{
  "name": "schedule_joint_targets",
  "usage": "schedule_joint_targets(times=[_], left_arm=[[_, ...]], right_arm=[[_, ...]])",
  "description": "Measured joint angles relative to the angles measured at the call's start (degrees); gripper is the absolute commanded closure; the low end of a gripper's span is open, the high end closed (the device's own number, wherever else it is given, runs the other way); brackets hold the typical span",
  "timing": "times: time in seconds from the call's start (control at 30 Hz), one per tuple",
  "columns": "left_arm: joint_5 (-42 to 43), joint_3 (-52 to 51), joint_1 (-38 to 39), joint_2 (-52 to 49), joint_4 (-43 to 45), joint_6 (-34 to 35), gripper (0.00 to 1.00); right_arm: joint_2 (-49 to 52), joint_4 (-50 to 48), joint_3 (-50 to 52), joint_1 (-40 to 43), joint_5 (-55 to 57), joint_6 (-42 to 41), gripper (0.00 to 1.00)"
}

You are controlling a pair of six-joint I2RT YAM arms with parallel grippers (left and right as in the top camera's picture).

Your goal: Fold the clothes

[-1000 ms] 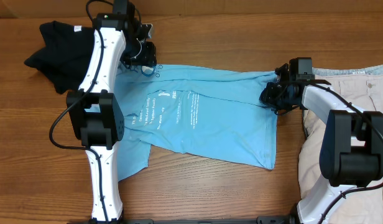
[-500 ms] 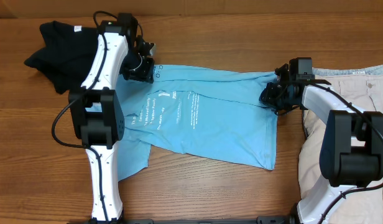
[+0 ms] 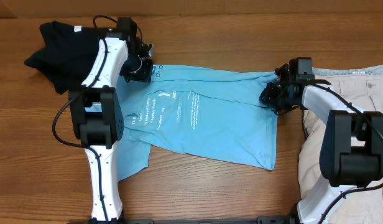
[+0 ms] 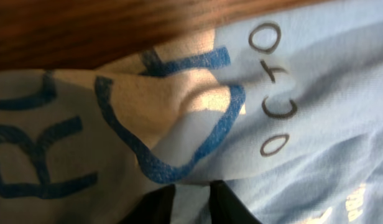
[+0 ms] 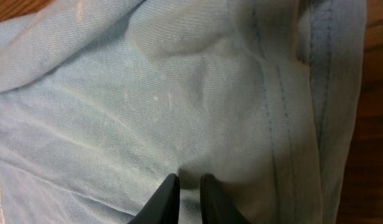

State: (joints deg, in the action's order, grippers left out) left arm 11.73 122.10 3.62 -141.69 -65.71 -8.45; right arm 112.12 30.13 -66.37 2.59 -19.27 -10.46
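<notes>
The light blue T-shirt (image 3: pixel 204 118) lies spread flat across the table's middle, lettering up. My left gripper (image 3: pixel 142 67) is at its upper left corner near the collar. In the left wrist view the left gripper (image 4: pixel 193 202) is closing on a fold of the T-shirt (image 4: pixel 316 112), beside a pale patch with blue hand-drawn letters (image 4: pixel 148 118). My right gripper (image 3: pixel 270 96) sits at the shirt's upper right edge. The right wrist view shows the right gripper (image 5: pixel 189 193) slightly open at a ridge of the T-shirt (image 5: pixel 179 93) near the stitched hem (image 5: pixel 322 74).
A black garment (image 3: pixel 58 50) is bunched at the back left, partly under the left arm. Beige shorts (image 3: pixel 359 87) lie at the right edge beneath the right arm. Bare wooden table (image 3: pixel 229 37) shows behind and in front of the shirt.
The left gripper has slid slightly down onto the shirt's corner, and its jaws are closing on the cloth. The right arm and the shirt's body have not moved.
</notes>
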Motion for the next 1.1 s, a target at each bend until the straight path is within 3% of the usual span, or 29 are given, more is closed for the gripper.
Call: schedule_joint_targets(times=[0.1, 0.47, 0.53, 0.6, 0.77, 0.87, 0.97, 1.1], left_arm=[[0.0, 0.0, 0.0, 0.0, 1.0, 1.6, 0.96], [0.3, 0.0, 0.0, 0.0, 7.3, 7.1, 0.95], [0.2, 0.0, 0.0, 0.0, 6.4, 7.4, 0.64], [0.2, 0.0, 0.0, 0.0, 5.0, 7.8, 0.5], [-3.2, 0.0, 0.0, 0.0, 0.4, 6.4, 0.46], [-6.0, 0.0, 0.0, 0.0, 0.0, 5.6, 0.61], [-7.8, 0.0, 0.0, 0.0, 0.0, 4.8, 0.95], [-7.7, 0.0, 0.0, 0.0, 1.4, 4.0, 0.96]], right_arm=[[0.0, 0.0, 0.0, 0.0, 0.0, 0.0, 0.84], [0.0, 0.1, 0.0, 0.0, 0.0, 0.0, 0.84], [-0.1, 0.2, 0.0, 0.0, 0.0, 0.0, 0.84], [-0.1, 0.3, 0.0, 0.0, 0.0, 0.0, 0.84], [-0.1, 0.4, 0.0, 0.0, 0.0, 0.0, 0.84], [-0.1, 0.4, 0.0, 0.0, 0.0, 0.0, 0.84], [-0.1, 0.4, 0.0, 0.0, 0.1, 0.0, 0.84], [-0.1, 0.4, 0.0, 0.0, 0.0, 0.0, 0.84]])
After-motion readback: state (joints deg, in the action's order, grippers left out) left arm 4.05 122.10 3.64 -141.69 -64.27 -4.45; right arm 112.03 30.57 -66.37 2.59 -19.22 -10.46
